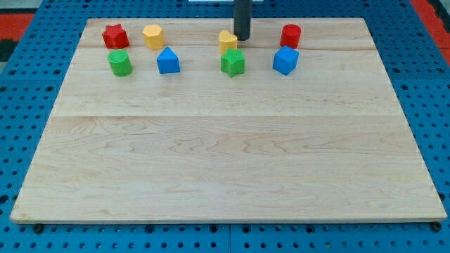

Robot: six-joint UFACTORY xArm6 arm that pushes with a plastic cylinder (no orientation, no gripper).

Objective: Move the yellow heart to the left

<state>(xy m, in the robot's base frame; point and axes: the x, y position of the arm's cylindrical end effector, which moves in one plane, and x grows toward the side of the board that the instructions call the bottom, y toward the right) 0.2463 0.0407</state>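
The yellow heart (pixel 227 41) lies near the view's top, just above a green star (pixel 233 63). My tip (pixel 242 38) stands right beside the heart's right edge, touching or nearly touching it. A yellow hexagon (pixel 153 35) lies further to the view's left on the same row.
A red star (pixel 114 36) and a green cylinder (pixel 120 62) lie at the top left. A blue triangular block (pixel 168 61) lies left of the green star. A red cylinder (pixel 290 35) and a blue cube (pixel 285 60) lie right of my tip. The wooden board (pixel 225 154) lies on a blue pegboard.
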